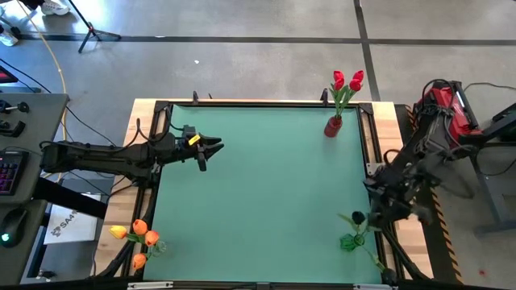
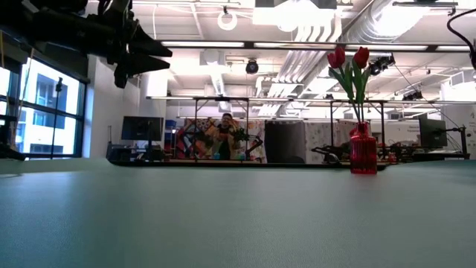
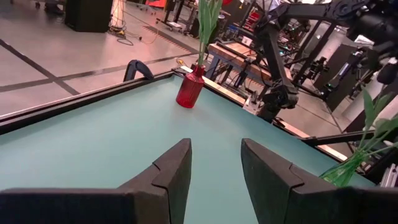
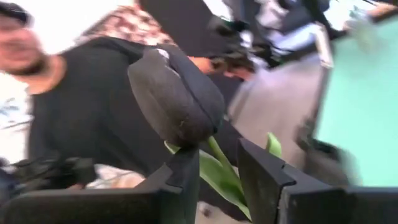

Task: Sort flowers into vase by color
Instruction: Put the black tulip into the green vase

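A red vase [image 1: 333, 126] with two red flowers [image 1: 347, 80] stands at the table's far right; it also shows in the low view [image 2: 363, 158]. Near the right edge a green vase [image 1: 350, 241] holds a dark, near-black flower [image 4: 177, 99]. My right gripper [image 4: 217, 171] is open beside it, one finger on each side of the green stem [image 4: 219, 160] just under the bud. Orange flowers [image 1: 137, 238] sit at the near left corner. My left gripper [image 1: 211, 147] hovers open and empty over the table's left side.
A raised dark frame [image 1: 266, 104] runs round the green table top, and wooden borders lie outside it. A person in a dark top [image 4: 74, 112] shows beyond the table in the right wrist view. The table's middle [image 1: 266, 193] is bare.
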Motion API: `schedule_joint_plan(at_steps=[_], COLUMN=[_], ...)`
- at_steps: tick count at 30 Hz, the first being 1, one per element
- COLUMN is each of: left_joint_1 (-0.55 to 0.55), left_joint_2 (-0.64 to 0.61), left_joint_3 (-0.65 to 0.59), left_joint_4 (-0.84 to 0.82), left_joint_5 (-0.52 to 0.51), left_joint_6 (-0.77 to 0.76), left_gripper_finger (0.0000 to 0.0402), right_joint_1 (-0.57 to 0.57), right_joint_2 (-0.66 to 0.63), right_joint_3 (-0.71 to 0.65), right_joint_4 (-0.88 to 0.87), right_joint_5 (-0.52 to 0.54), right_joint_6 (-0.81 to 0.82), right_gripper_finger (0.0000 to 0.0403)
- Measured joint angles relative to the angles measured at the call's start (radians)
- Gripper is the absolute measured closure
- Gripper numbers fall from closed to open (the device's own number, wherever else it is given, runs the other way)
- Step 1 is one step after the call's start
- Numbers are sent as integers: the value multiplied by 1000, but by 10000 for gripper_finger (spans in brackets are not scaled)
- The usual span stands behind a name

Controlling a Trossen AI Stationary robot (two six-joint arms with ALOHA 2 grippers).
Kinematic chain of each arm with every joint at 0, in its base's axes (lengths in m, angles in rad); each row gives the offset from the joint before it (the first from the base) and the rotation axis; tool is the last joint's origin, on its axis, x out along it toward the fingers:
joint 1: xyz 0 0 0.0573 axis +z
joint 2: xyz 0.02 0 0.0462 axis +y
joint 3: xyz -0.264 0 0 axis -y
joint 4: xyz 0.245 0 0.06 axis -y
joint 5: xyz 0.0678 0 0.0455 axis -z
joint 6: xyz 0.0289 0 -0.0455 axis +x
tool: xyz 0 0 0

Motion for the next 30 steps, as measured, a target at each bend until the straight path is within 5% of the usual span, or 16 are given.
schedule_joint_plan(at_steps=[8,17,30], left_joint_1=[0,-2,6], left_joint_2=[0,0,0], left_joint_3=[0,0,0], left_joint_4=[0,0,0], left_joint_5=[0,53,53], left_joint_6=[0,0,1], left_gripper_finger=[275,275,275], right_joint_1=[0,0,0], right_joint_2=[-82,-96,-115], right_joint_3=[1,2,1], right_joint_4=[75,-86,-85], right_joint_5=[-89,-141,-154], right_joint_6=[-37,131,251], right_gripper_finger=[316,315,315])
